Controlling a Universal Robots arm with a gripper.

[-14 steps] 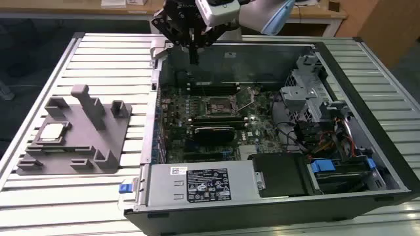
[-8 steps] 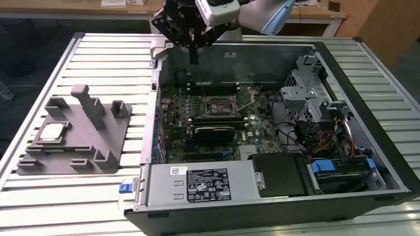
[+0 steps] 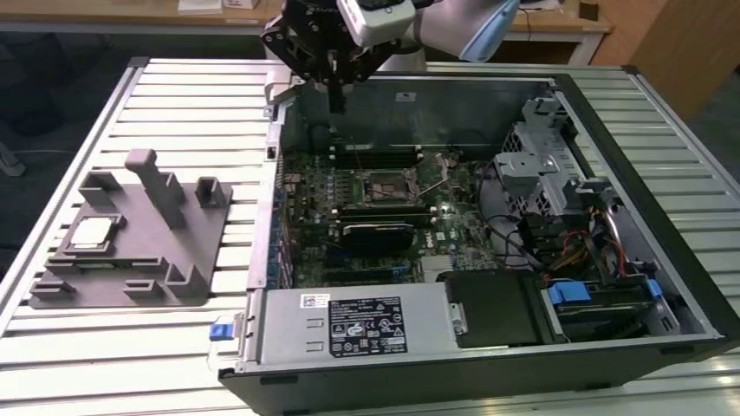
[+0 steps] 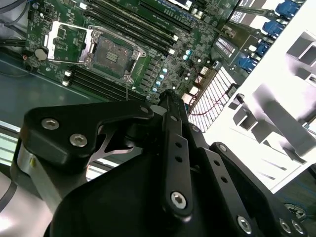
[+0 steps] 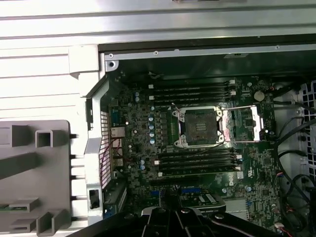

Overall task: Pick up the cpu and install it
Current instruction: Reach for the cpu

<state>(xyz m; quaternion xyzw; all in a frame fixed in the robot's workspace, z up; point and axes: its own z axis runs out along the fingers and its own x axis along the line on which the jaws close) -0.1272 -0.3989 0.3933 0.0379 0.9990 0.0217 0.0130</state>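
Silver marks the cpu (image 3: pixel 93 232) — a small flat square with a pale metal top and a thin darker rim. It lies flat in a shallow recess of the grey fixture tray (image 3: pixel 151 260), toward the exterior view's left. The tray rests on the slatted metal table (image 3: pixel 173 95), just beside the open computer case (image 3: pixel 463 381). The tray's upright posts (image 3: pixel 156 186) stand near the chip without touching it.

The gripper (image 3: pixel 336 106) hangs well apart from the cpu, above the far end of the case, near the corner closest to the tray. Its black fingers (image 4: pixel 170 128) are pressed together into one narrow column, with nothing between them.

Inside the case the green motherboard (image 5: pixel 128 148) lies flat. In the first wrist view the cpu socket (image 5: pixel 198 127) shows a dark square field of contacts, and its metal retention frame (image 5: pixel 242 126) is swung open to one side. Long black RAM slots (image 5: pixel 195 90) sit on both sides of the socket.

In the exterior view a silver power supply (image 3: pixel 353 325) lies along the case's near side. A drive cage (image 3: pixel 543 147) stands toward the exterior view's right — bundled cables (image 3: pixel 555 251) run close by it.
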